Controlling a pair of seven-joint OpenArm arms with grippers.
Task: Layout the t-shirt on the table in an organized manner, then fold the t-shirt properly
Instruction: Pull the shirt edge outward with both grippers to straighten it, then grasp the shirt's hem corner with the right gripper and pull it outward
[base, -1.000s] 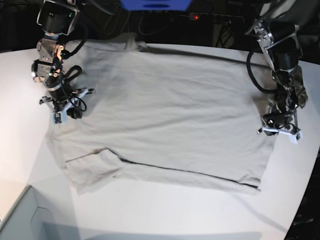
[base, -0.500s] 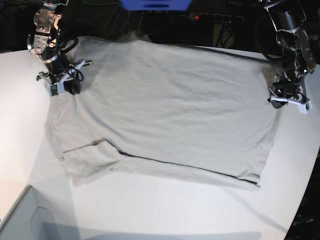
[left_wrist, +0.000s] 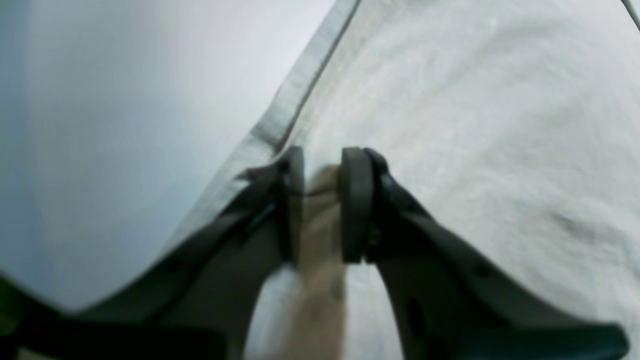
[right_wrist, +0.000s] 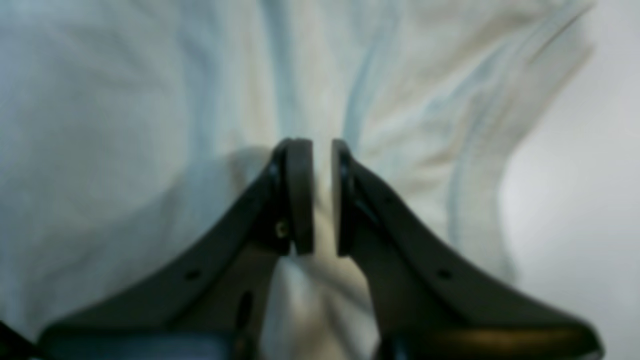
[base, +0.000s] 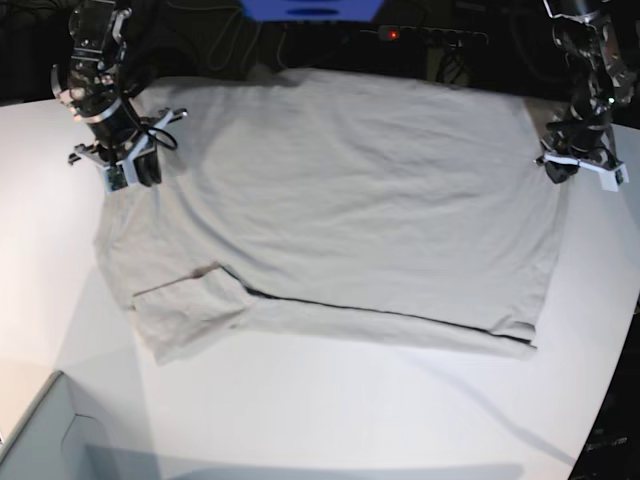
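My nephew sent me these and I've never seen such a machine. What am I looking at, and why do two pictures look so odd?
It is a robot with two arms working over a white table. The wide picture looks down on the whole scene. A grey-beige t-shirt lies spread there, with one sleeve folded over its near edge.

The two odd pictures come from small cameras on the wrists, each looking along its own tool. The dark prongs are the tool's two fingers.

The left tool, on the right in the wide picture, is shut on a pinch of cloth close to a stitched hem. The right tool, on the left in the wide picture, pinches bunched cloth too.

So each arm holds one side of the shirt.
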